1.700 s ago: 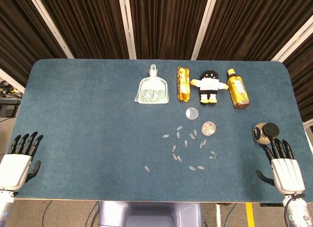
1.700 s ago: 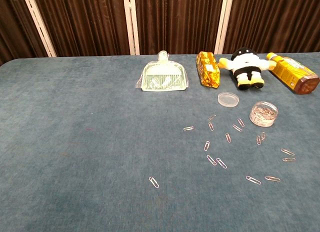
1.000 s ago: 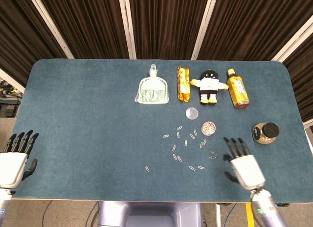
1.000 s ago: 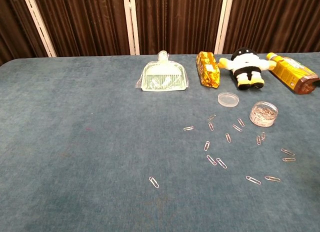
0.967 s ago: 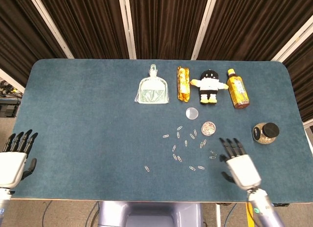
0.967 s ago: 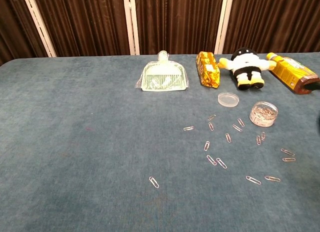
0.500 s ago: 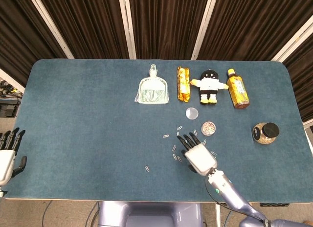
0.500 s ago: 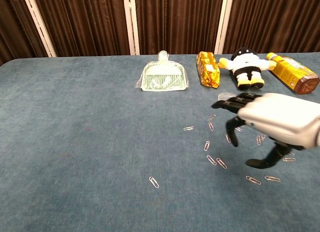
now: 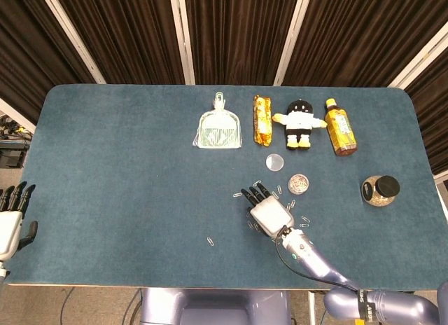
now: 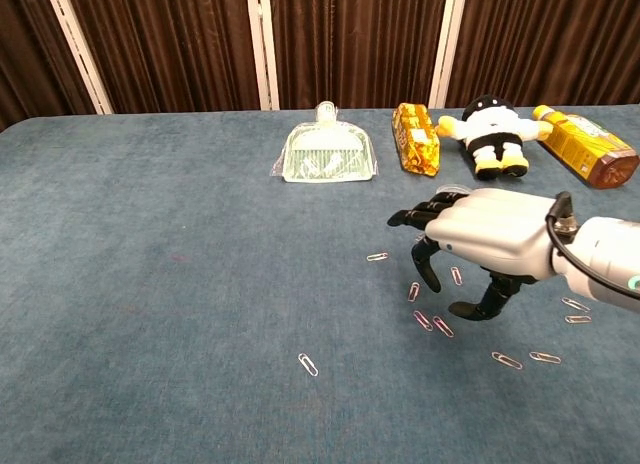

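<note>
Your right robot hand point(image 10: 487, 246) hovers low over the scattered paper clips point(image 10: 432, 324) in the lower centre-right of the chest view, palm down, fingers spread and slightly curled, holding nothing. Your left robot hand point(image 9: 10, 223) sits at the far lower left edge of the head view, off the worktop point(image 9: 126, 171), fingers apart and empty. The clips lie flat on the blue cloth-like worktop, loosely strewn, most of them separate from one another; one clip point(image 10: 308, 364) lies alone toward the lower centre, well apart from the rest. Judge these items as very light, thin, stiff wire, smooth and prone to slipping; they give almost no height to catch, and the soft nap of the surface may let a fingertip press beside them. Take each by pinching across its long sides between thumb and a fingertip, or slide it a little to lift one end first. Expect a clip to skate away if you push it end-on. The small clear container point(image 9: 298, 183) holding more clips stands just beside the hand, at centre right in the head view, with its clear lid point(image 9: 275, 162) lying apart above it; it looks light and easily knocked. The dustpan point(image 9: 219, 131), snack pack point(image 9: 262, 120), plush doll point(image 9: 299, 124), bottle point(image 9: 339, 127) and dark-lidded jar point(image 9: 380, 190) stand well apart from the hand.
</note>
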`<state>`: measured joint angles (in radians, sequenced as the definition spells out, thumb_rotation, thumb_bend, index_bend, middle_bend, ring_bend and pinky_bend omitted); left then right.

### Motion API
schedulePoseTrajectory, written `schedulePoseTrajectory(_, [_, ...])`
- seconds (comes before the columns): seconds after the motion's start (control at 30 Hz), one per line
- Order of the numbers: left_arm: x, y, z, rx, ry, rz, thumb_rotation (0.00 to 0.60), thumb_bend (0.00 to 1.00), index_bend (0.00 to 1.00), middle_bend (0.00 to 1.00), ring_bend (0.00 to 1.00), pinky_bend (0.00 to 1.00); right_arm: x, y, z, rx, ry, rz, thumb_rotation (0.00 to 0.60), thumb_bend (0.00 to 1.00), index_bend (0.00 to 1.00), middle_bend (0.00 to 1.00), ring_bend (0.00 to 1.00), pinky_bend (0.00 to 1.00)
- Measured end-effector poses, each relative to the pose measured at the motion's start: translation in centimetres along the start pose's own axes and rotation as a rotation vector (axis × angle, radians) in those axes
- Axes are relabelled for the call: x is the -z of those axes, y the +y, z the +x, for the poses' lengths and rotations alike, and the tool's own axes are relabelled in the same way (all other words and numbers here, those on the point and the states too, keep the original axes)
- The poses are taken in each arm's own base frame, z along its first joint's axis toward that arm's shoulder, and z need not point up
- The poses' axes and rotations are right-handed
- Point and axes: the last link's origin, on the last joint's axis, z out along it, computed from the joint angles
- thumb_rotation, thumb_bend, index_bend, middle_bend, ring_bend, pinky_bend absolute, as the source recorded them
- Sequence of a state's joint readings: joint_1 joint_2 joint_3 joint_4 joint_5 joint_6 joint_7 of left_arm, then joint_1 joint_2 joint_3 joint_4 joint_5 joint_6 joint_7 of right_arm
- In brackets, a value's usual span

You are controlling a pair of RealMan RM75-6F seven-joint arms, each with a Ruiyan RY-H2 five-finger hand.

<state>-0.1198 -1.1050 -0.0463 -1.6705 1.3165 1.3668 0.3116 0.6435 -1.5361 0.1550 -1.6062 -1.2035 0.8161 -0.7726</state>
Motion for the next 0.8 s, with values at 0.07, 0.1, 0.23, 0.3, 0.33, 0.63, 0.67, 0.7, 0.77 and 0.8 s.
schedulePoseTrajectory(0.07, [-0.1, 0.0, -0.1, -0.001, -0.003, 0.003, 0.6, 0.49, 0.0, 0.0, 0.0, 0.0, -0.4, -0.1, 0.1, 0.006, -0.006, 0.003, 0.6, 0.33, 0.49, 0.0, 0.0, 0.0])
schedulePoseTrajectory(0.1, [-0.1, 0.0, -0.1, -0.001, -0.006, 0.005, 0.6, 0.49, 0.0, 0.0, 0.0, 0.0, -0.7, -0.1, 0.1, 0.009, -0.009, 0.006, 0.6, 0.33, 0.49, 0.0, 0.0, 0.0])
schedulePoseTrajectory(0.23, [-0.3, -0.1, -0.2, -0.004, -0.011, 0.01, 0.6, 0.49, 0.0, 0.0, 0.0, 0.0, -1.5, -0.4, 0.4, 0.018, -0.016, 0.015, 0.6, 0.33, 0.49, 0.0, 0.0, 0.0])
schedulePoseTrajectory(0.3, [-0.3, -0.1, -0.2, -0.005, -0.012, 0.011, 0.6, 0.49, 0.0, 0.0, 0.0, 0.0, -1.8, -0.6, 0.4, 0.025, -0.019, 0.022, 0.6, 0.33, 0.49, 0.0, 0.0, 0.0])
schedulePoseTrajectory(0.33, [-0.3, -0.1, -0.2, -0.006, -0.013, 0.012, 0.6, 0.49, 0.0, 0.0, 0.0, 0.0, -1.9, -0.7, 0.5, 0.029, -0.02, 0.025, 0.6, 0.33, 0.49, 0.0, 0.0, 0.0])
schedulePoseTrajectory(0.63, [-0.7, -0.1, -0.5, -0.012, -0.026, 0.022, 0.6, 0.49, 0.0, 0.0, 0.0, 0.0, -3.3, -0.7, 0.8, 0.039, -0.031, 0.036, 0.6, 0.33, 0.49, 0.0, 0.0, 0.0])
schedulePoseTrajectory(0.67, [-0.7, 0.0, -0.5, -0.013, -0.027, 0.022, 0.6, 0.49, 0.0, 0.0, 0.0, 0.0, -3.4, -0.7, 0.8, 0.039, -0.033, 0.037, 0.6, 0.33, 0.49, 0.0, 0.0, 0.0])
schedulePoseTrajectory(0.7, [-0.7, 0.0, -0.5, -0.014, -0.028, 0.023, 0.6, 0.49, 0.0, 0.0, 0.0, 0.0, -3.5, -0.7, 0.8, 0.04, -0.034, 0.037, 0.6, 0.33, 0.49, 0.0, 0.0, 0.0])
schedulePoseTrajectory(0.77, [-0.8, 0.0, -0.6, -0.015, -0.029, 0.024, 0.6, 0.49, 0.0, 0.0, 0.0, 0.0, -3.6, -0.6, 0.7, 0.039, -0.035, 0.037, 0.6, 0.33, 0.49, 0.0, 0.0, 0.0])
schedulePoseTrajectory(0.8, [-0.8, 0.0, -0.6, -0.016, -0.03, 0.025, 0.6, 0.49, 0.0, 0.0, 0.0, 0.0, -3.6, -0.6, 0.7, 0.039, -0.036, 0.037, 0.6, 0.33, 0.49, 0.0, 0.0, 0.0])
